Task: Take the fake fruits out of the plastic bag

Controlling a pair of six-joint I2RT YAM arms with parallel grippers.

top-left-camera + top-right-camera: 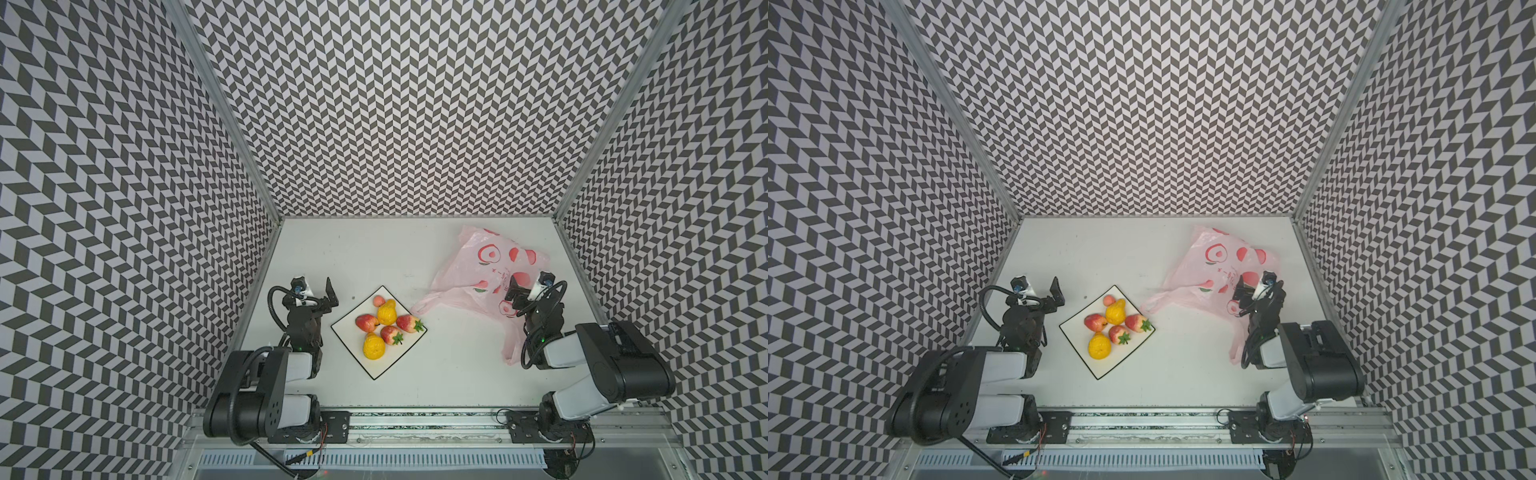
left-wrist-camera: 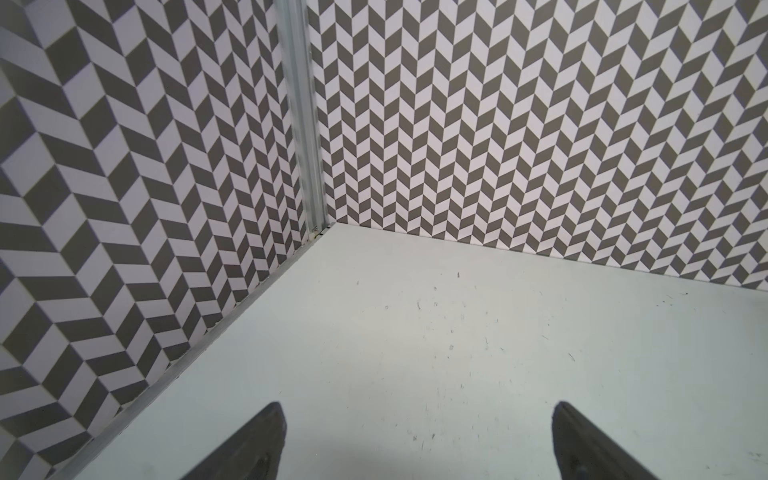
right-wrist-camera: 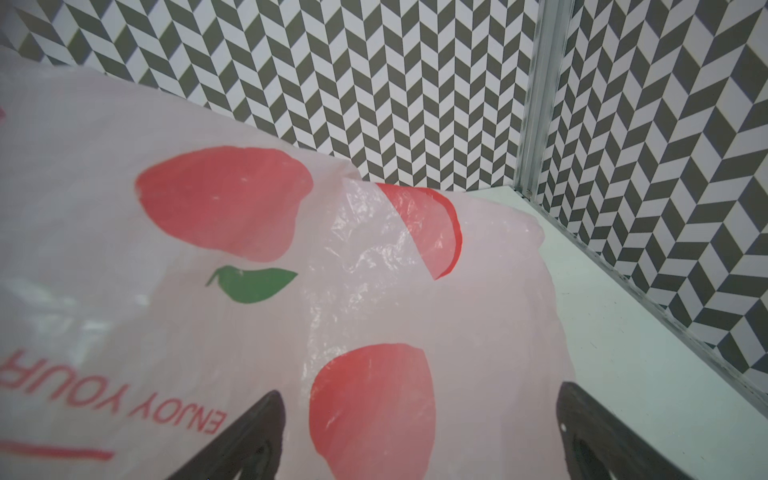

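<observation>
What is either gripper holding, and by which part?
Nothing. The left gripper is open over the table; the right gripper is open above the plastic bag, not pinching it.

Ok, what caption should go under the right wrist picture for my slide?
The right gripper, jaws open, over the pink plastic bag.

The black-and-grey left arm (image 1: 266,386) sits folded near its base, elbow bent. Its black two-fingered left gripper (image 2: 415,432) points forward with jaws spread wide. The matching right arm (image 1: 615,365) is folded likewise, and its right gripper (image 3: 419,399) also has its jaws wide apart.
</observation>
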